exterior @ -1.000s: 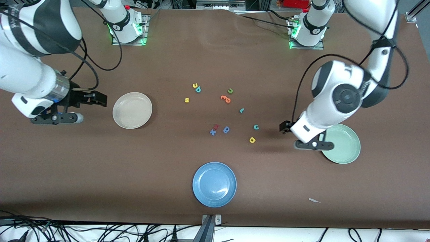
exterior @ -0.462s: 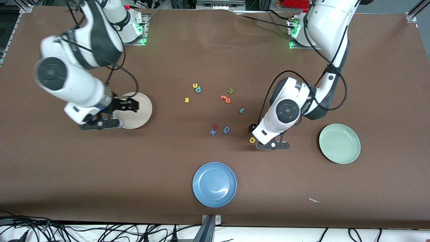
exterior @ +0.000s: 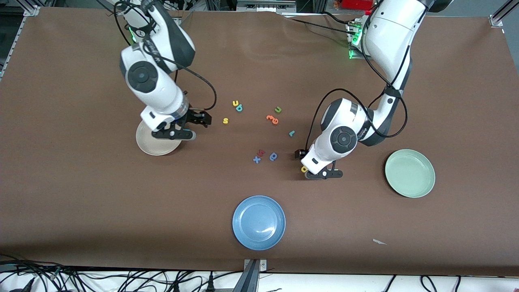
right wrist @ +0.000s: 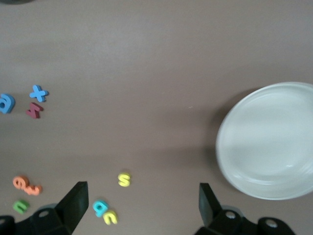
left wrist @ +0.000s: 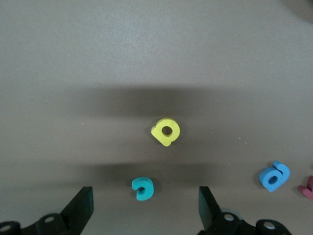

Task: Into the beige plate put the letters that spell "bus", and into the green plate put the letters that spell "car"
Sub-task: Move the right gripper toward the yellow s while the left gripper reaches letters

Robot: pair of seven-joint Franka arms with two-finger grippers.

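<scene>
Your left gripper (left wrist: pixel 145 215) hangs wide open over the small teal "c" (left wrist: pixel 142 189), which lies flat between its fingers, the yellow "a" (left wrist: pixel 166 131) just beside. Your right gripper (right wrist: pixel 139 208), also wide, hovers beside the beige plate (right wrist: pixel 266 139), the yellow "s" (right wrist: pixel 124 179) near it.

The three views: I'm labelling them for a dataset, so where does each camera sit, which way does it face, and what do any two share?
Front view: high across the table, facing both bases; shows both arms, three plates, scattered letters.
Left wrist view: on the left arm, looking down past the open left hand at the teal c and yellow a.
Right wrist view: on the right arm, looking down past the open right hand at the yellow s and beige plate.
Shared: both wrist views show the blue rounded letter.
</scene>
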